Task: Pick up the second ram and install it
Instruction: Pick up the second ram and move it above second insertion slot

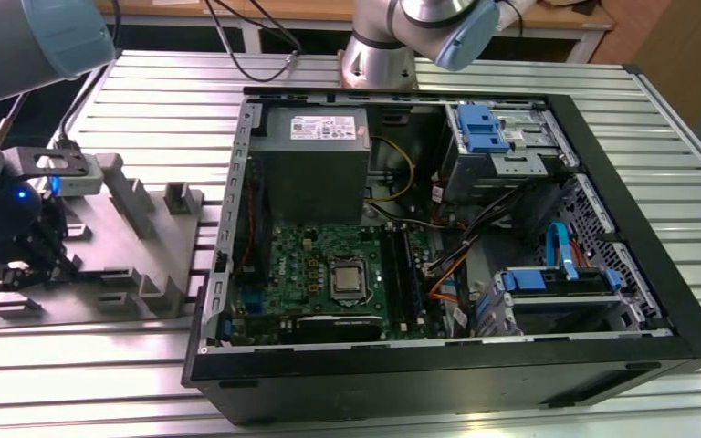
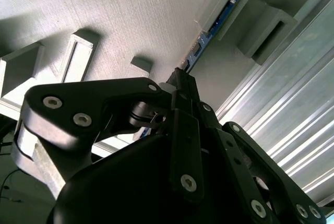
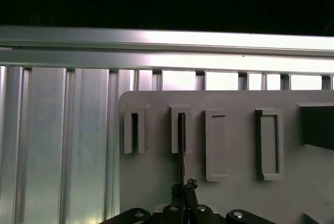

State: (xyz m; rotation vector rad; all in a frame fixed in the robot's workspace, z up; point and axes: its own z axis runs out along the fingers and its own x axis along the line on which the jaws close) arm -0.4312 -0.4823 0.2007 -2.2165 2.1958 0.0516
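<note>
Gripper (image 2: 180, 78) seemingly tight around second ram (image 2: 201, 40)

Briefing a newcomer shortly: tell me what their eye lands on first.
The open computer case dominates the exterior view, its green motherboard and silver CPU exposed. At that view's left the gripper hangs over the grey fixture tray; in the second wrist view it is right at the second ram, standing on edge in a tray slot.
</note>
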